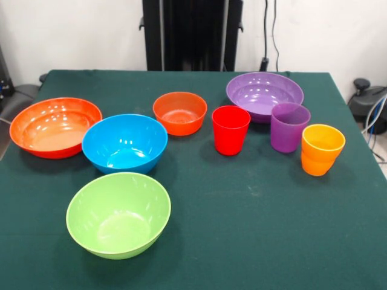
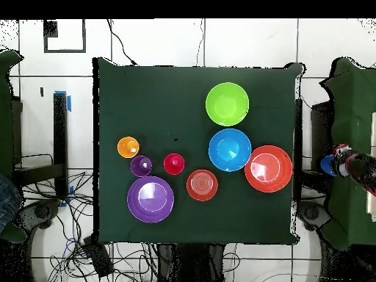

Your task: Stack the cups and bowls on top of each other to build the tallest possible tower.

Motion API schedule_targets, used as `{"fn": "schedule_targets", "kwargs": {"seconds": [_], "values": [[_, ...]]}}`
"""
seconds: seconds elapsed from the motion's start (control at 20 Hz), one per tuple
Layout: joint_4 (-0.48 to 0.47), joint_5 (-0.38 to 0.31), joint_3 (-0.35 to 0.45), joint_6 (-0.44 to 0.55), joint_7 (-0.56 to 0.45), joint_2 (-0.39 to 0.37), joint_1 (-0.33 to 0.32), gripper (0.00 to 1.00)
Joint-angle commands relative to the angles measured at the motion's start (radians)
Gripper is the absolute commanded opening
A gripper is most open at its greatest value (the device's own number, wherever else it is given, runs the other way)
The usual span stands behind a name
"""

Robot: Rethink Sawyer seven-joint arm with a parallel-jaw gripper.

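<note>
Front view shows nothing stacked yet; the gripper is out of sight there, and its state cannot be told. All pieces sit on the green cloth table (image 1: 254,217). A sensible base is the lime green bowl (image 1: 118,214) at lower left, then the light blue bowl (image 1: 124,143). Glossy plastic: orange-red bowl (image 1: 55,127), purple bowl (image 1: 264,94), small orange bowl (image 1: 179,112), red cup (image 1: 230,129), purple cup (image 1: 289,126), waisted orange cup (image 1: 322,149).

Five bowls (image 1: 124,142), three cups (image 1: 230,130).

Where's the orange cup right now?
In the front view the orange cup stands at the table's right side, just right of the purple cup. Overhead, it is the leftmost item, above the purple cup.
</note>
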Motion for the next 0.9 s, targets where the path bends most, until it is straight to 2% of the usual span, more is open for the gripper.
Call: {"fn": "schedule_targets", "kwargs": {"seconds": [0.05,0.9], "values": [[-0.008,-0.031,-0.039,0.144,-0.276,-0.019,0.038,0.0],[0.002,-0.03,-0.039,0.127,-0.227,-0.018,0.051,0.0]]}}
